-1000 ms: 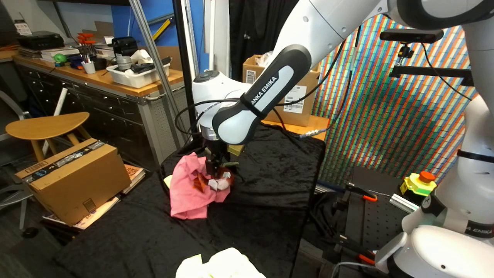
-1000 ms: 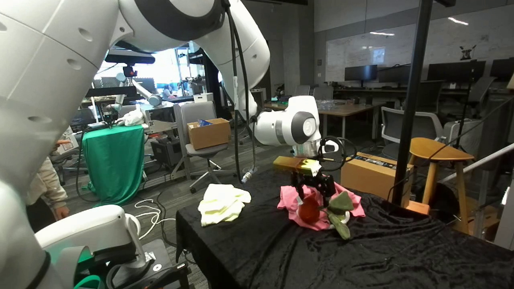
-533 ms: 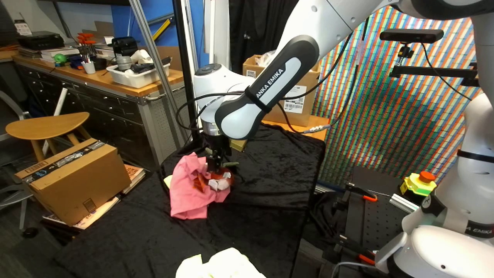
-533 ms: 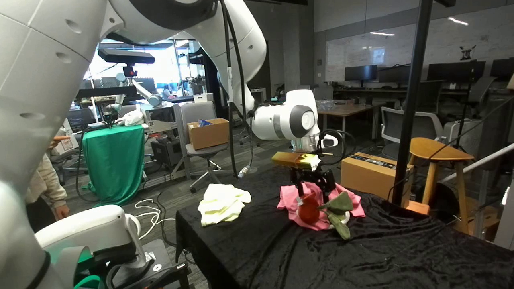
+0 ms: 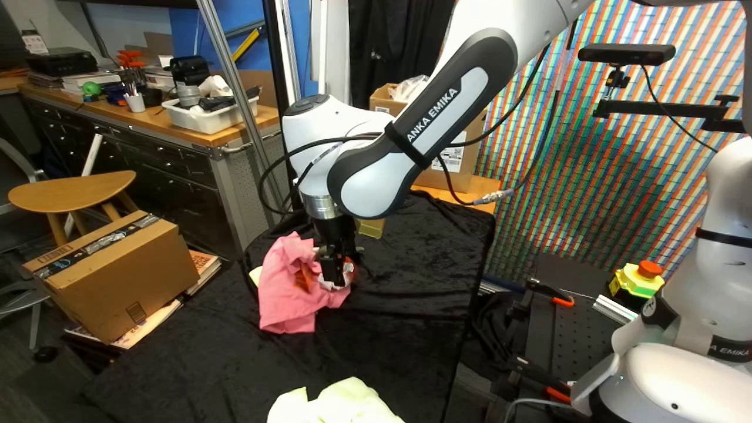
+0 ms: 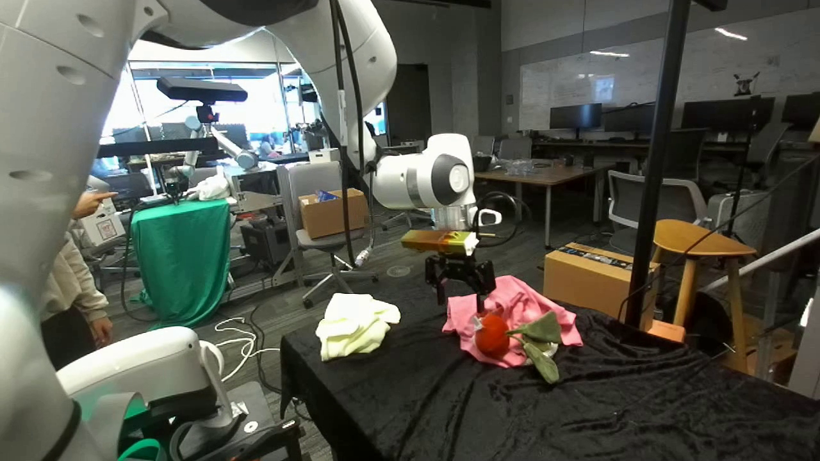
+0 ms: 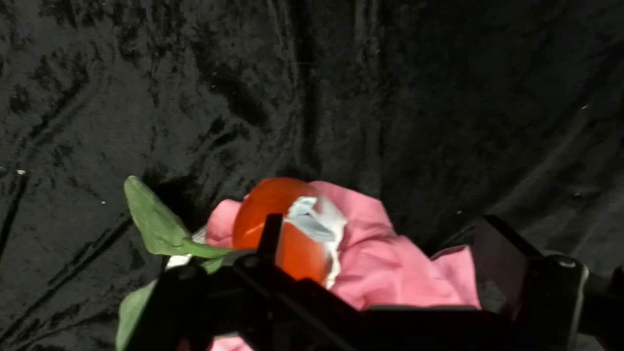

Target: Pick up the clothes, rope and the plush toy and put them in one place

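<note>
**Claw (image 6: 461,305) hovering empty, pale cloth (image 6: 354,325) sitting apart**

Fingers (image 7: 499,263) are standing wide, nothing between them. The plush toy (image 6: 492,335) is lying on the pink cloth (image 6: 522,302), green leaves (image 6: 542,327) spilling toward the worktop (image 6: 448,410). I'm reading fetching the pale cloth as the pending job.

In the wrist view one finger is overlapping the toy; can't tell if it's touching. I'd be going straight up first, sideways only once clear of toy and leaves. Then coming down over a raised fold, pinching deep, lowering onto the pink cloth.

Not clearly showing: the rope. A whitish bit (image 7: 178,261) is peeking out by the leaves, an orange-brown strip (image 5: 304,277) is lying on the pink cloth; can't identify either, nor the yellow patch (image 5: 255,275) behind. The frame edge is cutting off the pale cloth (image 5: 338,405) in an exterior view; the claw is hiding much of the toy there.
</note>
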Tool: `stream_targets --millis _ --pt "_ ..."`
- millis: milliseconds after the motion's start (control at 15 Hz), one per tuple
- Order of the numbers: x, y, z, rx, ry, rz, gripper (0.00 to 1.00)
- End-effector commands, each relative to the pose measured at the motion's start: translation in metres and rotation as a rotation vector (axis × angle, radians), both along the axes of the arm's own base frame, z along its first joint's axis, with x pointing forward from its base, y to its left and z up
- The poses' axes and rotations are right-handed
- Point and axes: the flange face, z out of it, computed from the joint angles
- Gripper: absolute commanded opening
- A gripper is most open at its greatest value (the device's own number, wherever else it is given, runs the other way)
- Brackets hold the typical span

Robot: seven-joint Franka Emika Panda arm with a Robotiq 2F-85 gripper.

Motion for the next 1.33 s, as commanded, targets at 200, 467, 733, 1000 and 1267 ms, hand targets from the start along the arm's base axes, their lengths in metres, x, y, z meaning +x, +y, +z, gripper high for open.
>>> stream_targets --millis 200,467,733,1000,1267 --pt "-0.066 0.090 0.006 0.054 0.035 0.209 1.00" --pt "-0.100 0.139 -0.021 0.111 -0.003 0.281 1.00" --pt "-0.125 0.166 -0.041 0.182 -0.006 0.315 1.00" --pt "-0.132 0.184 -0.036 0.260 0.050 0.289 1.00" --pt "-0.128 0.196 -0.030 0.364 0.062 0.270 1.00"
